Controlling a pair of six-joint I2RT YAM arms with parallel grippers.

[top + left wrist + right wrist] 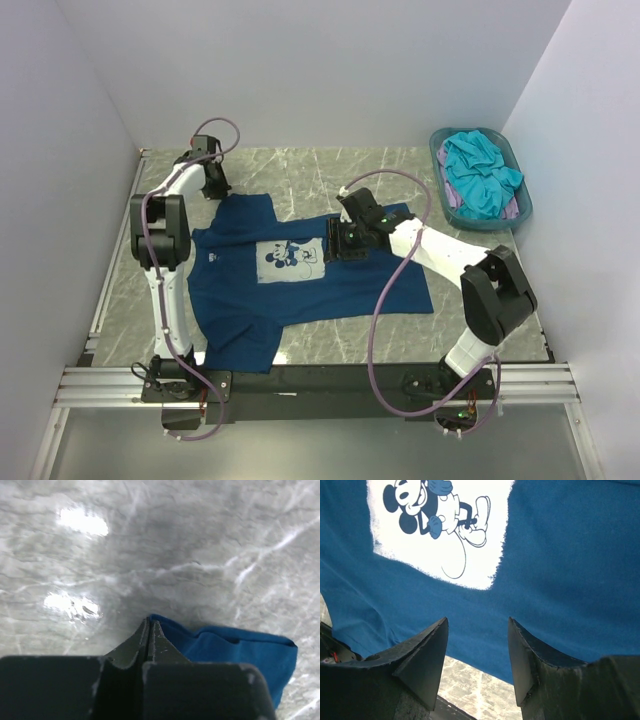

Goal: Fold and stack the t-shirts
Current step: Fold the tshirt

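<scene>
A dark navy t-shirt point(330, 285) lies spread flat on the marble table, its white chest print point(290, 258) facing up. My left gripper point(213, 188) is at the far left sleeve. In the left wrist view the left gripper point(150, 622) is shut, and the edge of the blue sleeve point(240, 652) meets its tips. My right gripper point(337, 245) hovers over the shirt beside the print. In the right wrist view the right gripper point(477, 620) stands open above the navy cloth point(560, 555) with nothing between its fingers. A turquoise tee point(482, 168) and a pale lilac one point(455, 203) lie crumpled in the basket.
The teal plastic basket point(437, 150) stands at the far right corner of the table. White walls close in the table on the left, back and right. A metal rail with both arm bases runs along the near edge.
</scene>
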